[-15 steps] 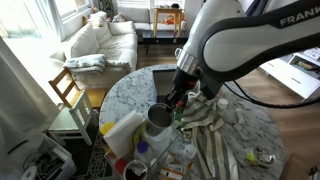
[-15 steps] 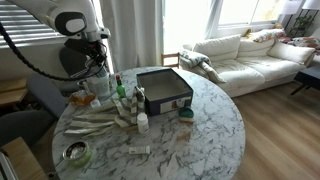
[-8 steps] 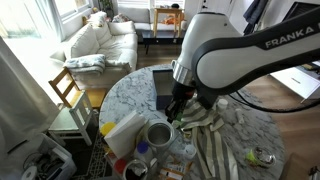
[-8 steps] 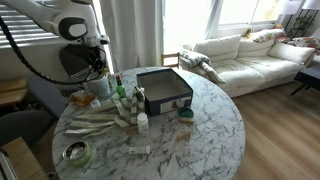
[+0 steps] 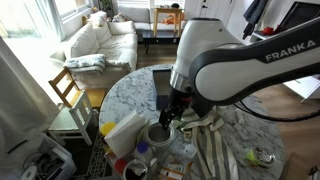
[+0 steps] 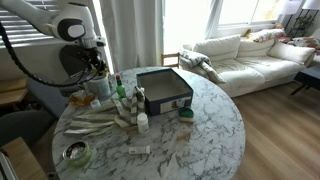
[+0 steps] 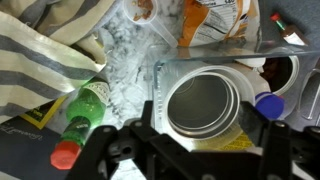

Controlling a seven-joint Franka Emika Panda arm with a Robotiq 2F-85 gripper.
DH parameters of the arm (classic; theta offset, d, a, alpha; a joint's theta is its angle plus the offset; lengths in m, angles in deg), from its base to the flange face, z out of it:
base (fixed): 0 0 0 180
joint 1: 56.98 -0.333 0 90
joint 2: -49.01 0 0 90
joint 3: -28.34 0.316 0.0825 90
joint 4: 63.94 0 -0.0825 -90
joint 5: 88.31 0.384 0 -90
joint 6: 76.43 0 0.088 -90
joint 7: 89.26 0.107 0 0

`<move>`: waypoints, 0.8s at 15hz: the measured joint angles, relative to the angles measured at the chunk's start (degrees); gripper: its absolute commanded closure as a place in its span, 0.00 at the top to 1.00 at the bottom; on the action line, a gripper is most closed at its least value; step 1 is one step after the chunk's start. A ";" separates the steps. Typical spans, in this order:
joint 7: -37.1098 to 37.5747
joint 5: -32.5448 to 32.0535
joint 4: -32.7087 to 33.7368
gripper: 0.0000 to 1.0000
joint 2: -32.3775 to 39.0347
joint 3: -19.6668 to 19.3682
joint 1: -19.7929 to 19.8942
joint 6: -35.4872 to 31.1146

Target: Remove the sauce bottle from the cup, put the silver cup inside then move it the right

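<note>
In the wrist view the silver cup (image 7: 200, 103) sits inside the white cup (image 7: 160, 80), whose thick rim rings it. My gripper (image 7: 203, 122) is open, one dark finger on each side of the nested cups and neither touching them. The sauce bottle (image 7: 85, 115), with its green body and red cap, stands on the marble to the left of the cups, beside the striped cloth. In an exterior view the gripper (image 5: 168, 117) hangs just above the cups (image 5: 158, 132) near the table's edge. Another exterior view shows the gripper (image 6: 97, 76) at the table's far left.
A blue-capped item (image 7: 268, 100) stands right beside the cups. A white-and-yellow slab (image 5: 122, 132) lies next to them at the table edge. The striped cloth (image 5: 215, 122), a black tray (image 6: 165, 88) and a round tin (image 6: 75, 153) also sit on the marble table (image 6: 200, 135).
The gripper carried the silver cup down into the white cup, then opened and let it go. The nested cups now rest in a clear plastic bin.
</note>
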 measured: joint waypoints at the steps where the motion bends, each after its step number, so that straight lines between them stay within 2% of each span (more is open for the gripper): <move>1: 1.73 0.00 -0.27 1.00 0.09 0.03 -0.21 -0.75; 3: 4.93 -0.01 -1.20 0.97 0.18 0.05 -0.55 -2.94; 5: 7.76 -0.01 -2.70 0.88 0.19 0.06 -0.70 -5.55; 6: 8.82 -0.01 -3.55 0.74 0.21 0.06 -0.76 -6.95; 8: 10.85 -0.12 -5.15 0.71 0.23 0.06 -0.86 -9.35; 9: 12.09 -0.20 -5.91 0.75 0.24 0.06 -0.94 -10.49; 11: 15.26 -0.37 -7.28 0.95 0.29 0.05 -1.15 -12.76; 12: 17.17 -0.59 -7.94 0.99 0.33 0.01 -1.30 -13.93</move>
